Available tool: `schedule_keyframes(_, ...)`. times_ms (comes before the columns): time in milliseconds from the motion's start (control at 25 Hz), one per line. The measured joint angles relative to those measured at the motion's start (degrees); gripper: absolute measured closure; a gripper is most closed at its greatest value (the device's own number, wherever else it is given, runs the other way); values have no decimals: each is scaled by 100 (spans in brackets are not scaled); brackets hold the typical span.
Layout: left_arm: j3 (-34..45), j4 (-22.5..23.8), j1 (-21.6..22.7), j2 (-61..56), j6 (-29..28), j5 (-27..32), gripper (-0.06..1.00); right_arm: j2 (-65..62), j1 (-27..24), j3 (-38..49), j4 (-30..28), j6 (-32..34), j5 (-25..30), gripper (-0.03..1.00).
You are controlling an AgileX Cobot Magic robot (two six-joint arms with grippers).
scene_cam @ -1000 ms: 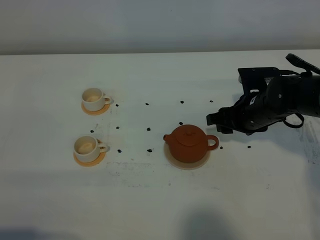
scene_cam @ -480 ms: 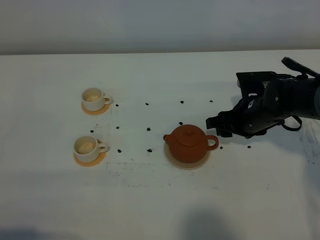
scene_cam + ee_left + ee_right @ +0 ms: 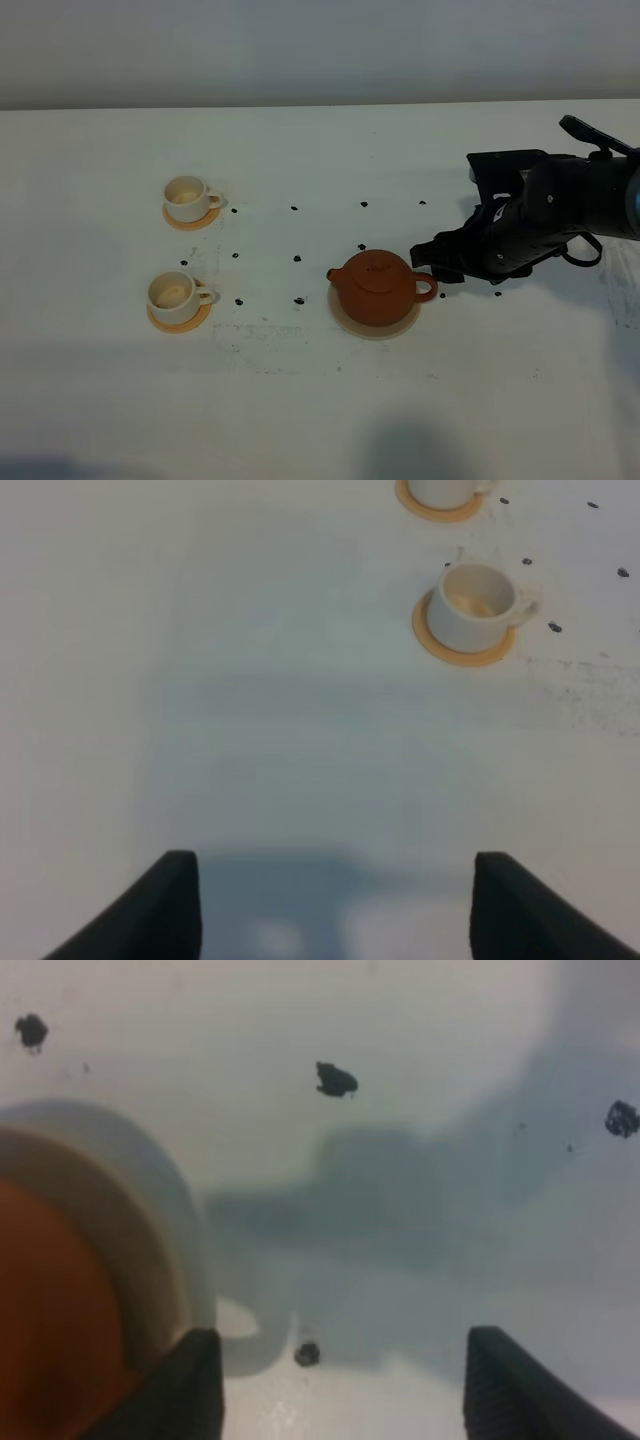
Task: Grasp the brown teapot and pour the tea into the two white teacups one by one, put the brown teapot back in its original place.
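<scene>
The brown teapot (image 3: 374, 285) stands upright on the pale beige disc (image 3: 350, 324) at the table's middle, spout to the left and loop handle to the right. My right gripper (image 3: 430, 258) is open and empty just right of the handle, apart from it. In the right wrist view the teapot (image 3: 45, 1330) and the disc (image 3: 165, 1220) lie beside the open gripper (image 3: 345, 1390). The two white teacups (image 3: 185, 196) (image 3: 172, 292) stand on orange-tan coasters at the left. The left wrist view shows my open, empty left gripper (image 3: 335, 910) well short of the near cup (image 3: 472, 604).
Small black specks (image 3: 297, 258) dot the white table (image 3: 300, 400) between the cups and the teapot. The right arm's dark body (image 3: 560, 215) hangs over the table's right side. The left arm is out of the high view.
My right gripper has crept a little toward the front and closer to the teapot's handle, still open. The teapot and cups have not moved.
</scene>
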Motion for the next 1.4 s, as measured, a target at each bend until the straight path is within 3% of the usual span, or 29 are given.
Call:
schedule_keyframes(840, 0, 0, 0, 0, 0, 0, 40, -11, 0, -5, 73, -190, 390, 46)
schedule_keyframes(1400, 0, 0, 0, 0, 0, 0, 40, -13, 0, -396, 247, -484, 1248, 46)
